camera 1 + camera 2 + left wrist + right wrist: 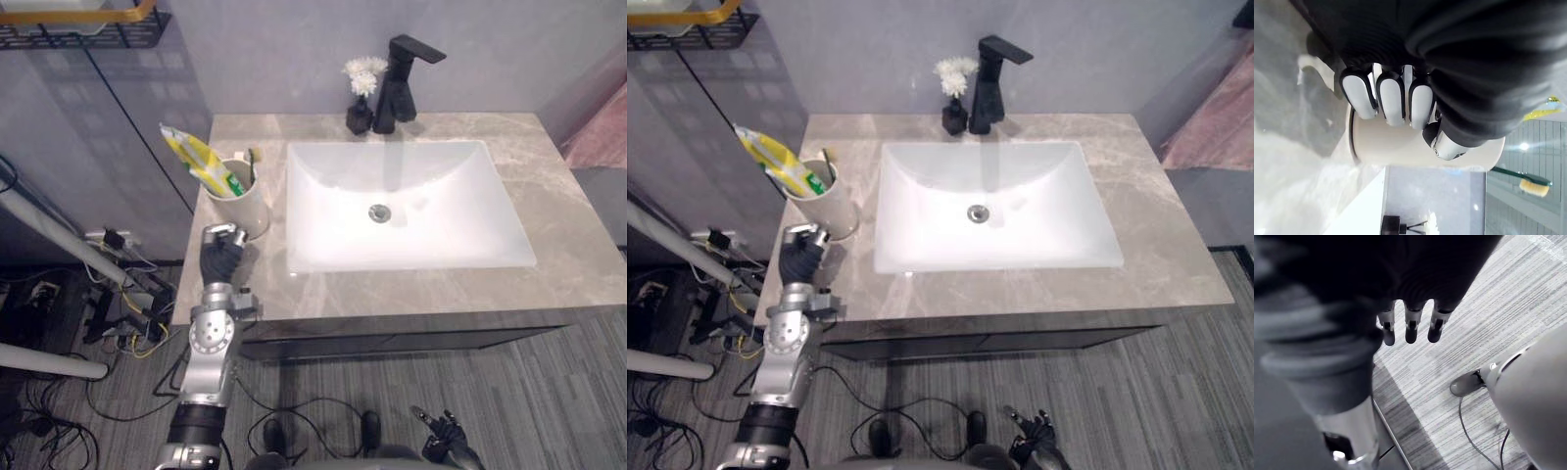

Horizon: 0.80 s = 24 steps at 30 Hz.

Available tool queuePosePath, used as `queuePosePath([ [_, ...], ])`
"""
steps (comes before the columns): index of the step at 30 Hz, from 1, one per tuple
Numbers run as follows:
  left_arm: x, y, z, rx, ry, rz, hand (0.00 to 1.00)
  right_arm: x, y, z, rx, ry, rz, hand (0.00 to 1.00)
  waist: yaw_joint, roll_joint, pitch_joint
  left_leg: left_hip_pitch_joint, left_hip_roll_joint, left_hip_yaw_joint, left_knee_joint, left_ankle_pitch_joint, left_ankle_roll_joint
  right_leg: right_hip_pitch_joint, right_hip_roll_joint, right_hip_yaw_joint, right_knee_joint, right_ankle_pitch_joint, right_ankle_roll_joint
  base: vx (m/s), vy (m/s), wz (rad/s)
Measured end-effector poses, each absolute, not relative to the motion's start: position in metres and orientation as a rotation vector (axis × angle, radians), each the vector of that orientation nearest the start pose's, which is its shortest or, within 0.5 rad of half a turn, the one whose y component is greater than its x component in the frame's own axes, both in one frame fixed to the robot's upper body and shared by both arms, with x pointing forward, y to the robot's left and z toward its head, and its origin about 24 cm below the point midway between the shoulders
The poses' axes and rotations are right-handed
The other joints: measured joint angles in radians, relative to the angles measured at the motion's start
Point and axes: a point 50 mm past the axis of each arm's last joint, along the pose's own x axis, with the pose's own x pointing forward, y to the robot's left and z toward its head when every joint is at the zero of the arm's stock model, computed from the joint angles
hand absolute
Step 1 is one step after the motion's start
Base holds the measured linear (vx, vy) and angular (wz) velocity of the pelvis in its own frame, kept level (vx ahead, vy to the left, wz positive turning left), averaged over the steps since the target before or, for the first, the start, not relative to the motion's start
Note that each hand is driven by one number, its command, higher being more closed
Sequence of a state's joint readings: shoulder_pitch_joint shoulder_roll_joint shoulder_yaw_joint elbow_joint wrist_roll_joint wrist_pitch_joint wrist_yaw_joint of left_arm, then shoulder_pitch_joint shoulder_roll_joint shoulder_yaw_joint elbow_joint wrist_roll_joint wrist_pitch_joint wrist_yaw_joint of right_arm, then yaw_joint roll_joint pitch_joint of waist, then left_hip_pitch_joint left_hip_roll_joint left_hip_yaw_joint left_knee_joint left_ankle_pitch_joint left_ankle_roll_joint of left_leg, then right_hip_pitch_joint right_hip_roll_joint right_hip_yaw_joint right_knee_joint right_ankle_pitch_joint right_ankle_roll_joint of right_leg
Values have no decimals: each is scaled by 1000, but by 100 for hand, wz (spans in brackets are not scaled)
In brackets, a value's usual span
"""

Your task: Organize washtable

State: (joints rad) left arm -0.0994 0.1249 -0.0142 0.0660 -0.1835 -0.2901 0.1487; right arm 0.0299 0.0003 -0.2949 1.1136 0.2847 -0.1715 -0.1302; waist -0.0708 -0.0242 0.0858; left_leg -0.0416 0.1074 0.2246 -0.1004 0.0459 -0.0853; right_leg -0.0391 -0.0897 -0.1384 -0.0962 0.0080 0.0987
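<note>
Left eye view puts the cup on the left side of the counter, about midway to the back, just beside the sink. A tube of toothpaste and a toothbrush stand in it, leaning out over the rim. The left hand sits at the counter's edge right in front of the cup. In its wrist view the fingers are curled in toward the palm with the thumb tucked below them. Nothing lies inside the curl, and the cup's side shows just past the knuckles. The right hand hangs low near the floor, fingers loose and straight.

At the back a black tap stands beside a small black vase of white flowers.

The cup already looks loaded, so the step in hand is probably placing it. To move it, the left hand can stay curled and push it back with its knuckles, keeping it upright so the tall tube does not tip it.
</note>
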Motion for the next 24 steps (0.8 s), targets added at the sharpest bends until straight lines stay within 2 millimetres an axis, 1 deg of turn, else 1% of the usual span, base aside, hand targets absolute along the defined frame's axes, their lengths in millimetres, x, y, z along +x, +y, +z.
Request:
queuePosePath([
  [8,268,155,79,-98,-309,35,100,104,-194,-159,310,955,-574,0,-1,0,0,0,0,8,4,0,0,-1,0,2,0,0,0,0,0,0],
  [18,268,158,80,-111,-309,60,100,105,-193,-159,303,957,-563,0,-2,0,0,2,0,14,4,0,0,-2,0,7,0,0,0,0,0,-1],
  [24,268,170,80,-117,-314,135,100,105,-193,-159,303,956,-563,0,-2,1,0,3,0,14,4,0,0,-1,0,7,0,0,0,0,0,0],
])
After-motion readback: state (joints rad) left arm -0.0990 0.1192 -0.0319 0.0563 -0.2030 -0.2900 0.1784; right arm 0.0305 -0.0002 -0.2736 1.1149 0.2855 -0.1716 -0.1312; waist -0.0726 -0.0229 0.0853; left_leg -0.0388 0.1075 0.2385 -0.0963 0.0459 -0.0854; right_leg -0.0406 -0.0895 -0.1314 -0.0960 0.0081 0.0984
